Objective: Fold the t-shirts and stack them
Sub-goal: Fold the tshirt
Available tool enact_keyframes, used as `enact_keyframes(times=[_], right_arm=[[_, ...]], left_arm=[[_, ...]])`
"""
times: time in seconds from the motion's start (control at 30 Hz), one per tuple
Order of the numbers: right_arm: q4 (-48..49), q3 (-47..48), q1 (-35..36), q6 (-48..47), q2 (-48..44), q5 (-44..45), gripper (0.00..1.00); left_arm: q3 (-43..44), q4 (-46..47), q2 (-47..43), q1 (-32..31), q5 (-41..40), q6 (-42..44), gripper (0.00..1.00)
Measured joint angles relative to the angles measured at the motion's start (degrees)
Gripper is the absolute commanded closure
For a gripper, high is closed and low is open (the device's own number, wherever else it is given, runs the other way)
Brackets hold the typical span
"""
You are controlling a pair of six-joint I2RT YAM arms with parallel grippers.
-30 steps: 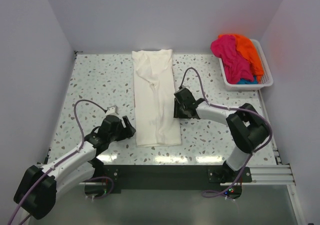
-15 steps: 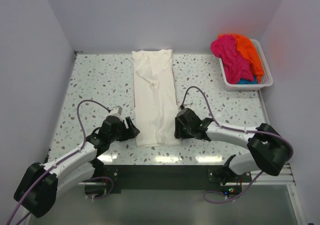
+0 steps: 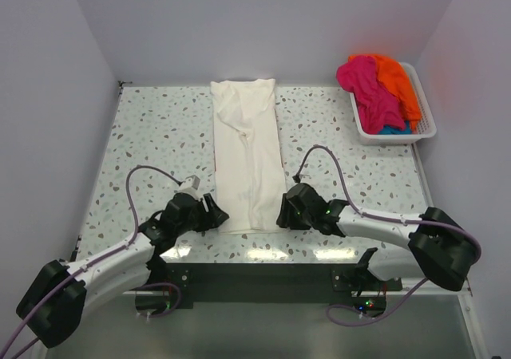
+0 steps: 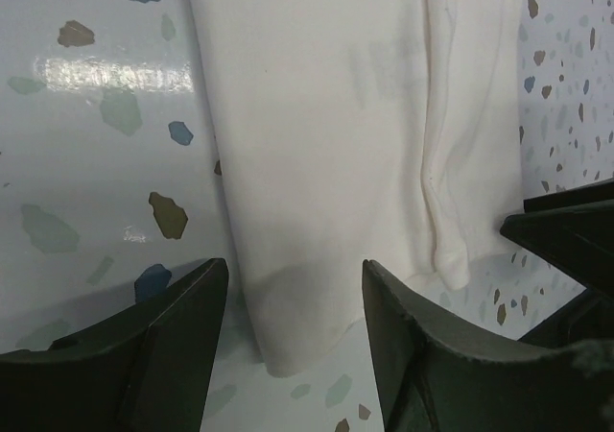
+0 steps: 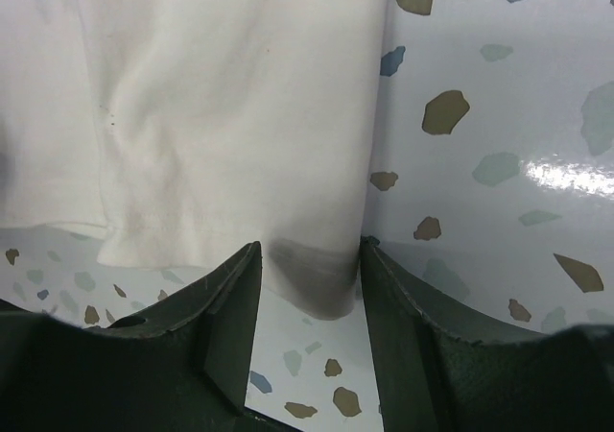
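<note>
1 overhead view, 2 close wrist views; all share t-shirt (image 3: 248, 163) hem

Overhead, the light is bright, even and diffuse, and shadows are faint. The glossy table (image 3: 160, 136) throws a glare strip at 6 o'clock, and a faint orange tint colours the wall (image 3: 463, 56) at 2 o'clock. Glare sits at 10 o'clock in the left wrist view and at 3 o'clock in the right. The cream-white t-shirt (image 4: 317, 115) carries a soft grey shadow at 6 o'clock in both wrist views. The dark fingers (image 4: 144, 374) there are slightly out of focus.
</note>
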Motion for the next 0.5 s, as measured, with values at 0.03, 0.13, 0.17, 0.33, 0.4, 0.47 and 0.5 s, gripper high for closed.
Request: enact_keyframes(times=[0.03, 0.13, 0.17, 0.33, 0.4, 0.47, 0.5], right_arm=[[0.0, -0.4, 0.0, 0.3, -0.5, 0.0, 0.50], [0.1, -1.6, 0.0, 1.0, -1.9, -0.2, 0.50], [0.1, -2.0, 0.0, 1.2, -2.5, -0.2, 0.50], [0.1, -4.0, 0.0, 2.2, -5.1, -0.5, 0.51], [-0.1, -4.4, 0.0, 2.5, -5.8, -0.7, 0.51], [-0.7, -4.7, 0.0, 2.6, -6.4, -0.8, 0.51], [-0.9, -4.7, 0.0, 2.7, -6.5, -0.8, 0.51]], left_arm=[[-0.1, 0.0, -0.2, -0.6, 0.1, -0.4, 0.38], [-0.7, -0.2, -1.1, -2.2, 0.1, -1.9, 0.41], [-0.8, -0.5, -1.4, -2.6, 0.1, -2.1, 0.41], [-1.4, -3.9, -4.3, -4.3, 0.0, -5.1, 0.49], [-1.5, -4.8, -4.9, -4.9, -0.1, -6.4, 0.51], [-1.5, -5.3, -4.8, -5.6, -0.8, -8.0, 0.54], [-1.5, -5.3, -4.7, -5.8, -1.0, -8.8, 0.55]])
